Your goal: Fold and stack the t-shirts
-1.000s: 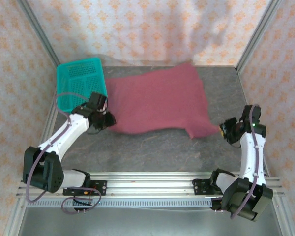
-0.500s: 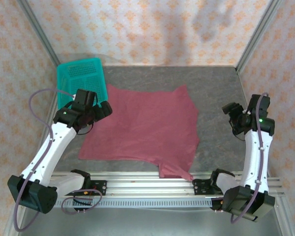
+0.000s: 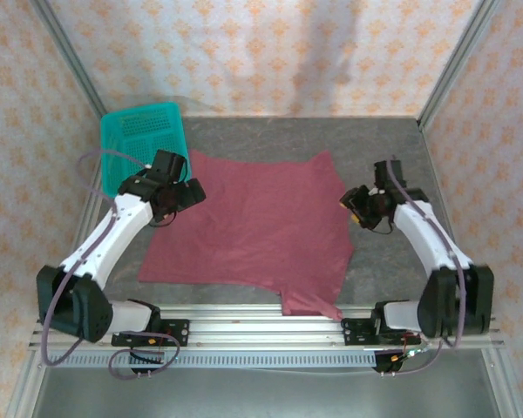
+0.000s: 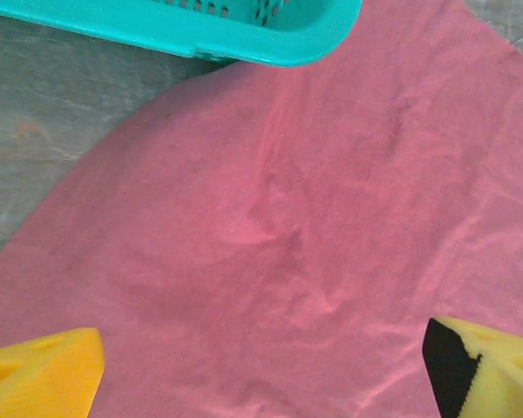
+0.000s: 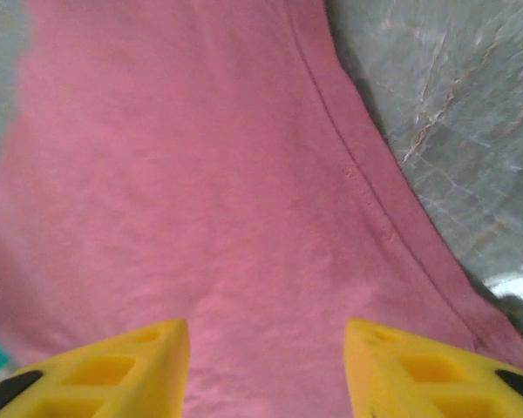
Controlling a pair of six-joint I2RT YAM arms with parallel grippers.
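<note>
**While the shirt lies spread, no fold is made yet**

Though the maroon t-shirt (image 3: 253,226) is laid open across the middle of the grey table (image 3: 383,148), folding looks not yet begun: I see one single layer, no edge turned over, and no stack anywhere. Judged from this, the spreading is done, and every fold plus the stacking is left.

The left gripper (image 3: 187,193) hovers over the shirt's far left part, next to the teal mesh basket (image 3: 144,144), its jaws wide apart with nothing between them. The right gripper (image 3: 353,209) hangs over the shirt's right edge, jaws parted and likewise empty.

The cloth lies mostly flat, with a few shallow creases under the left gripper and a stitched hem running along the right side. One sleeve (image 3: 312,305) pokes out at the near right, reaching the rail. No lettering shows on the upturned face. Its far left corner meets the basket; whether it tucks beneath, I cannot tell.
</note>
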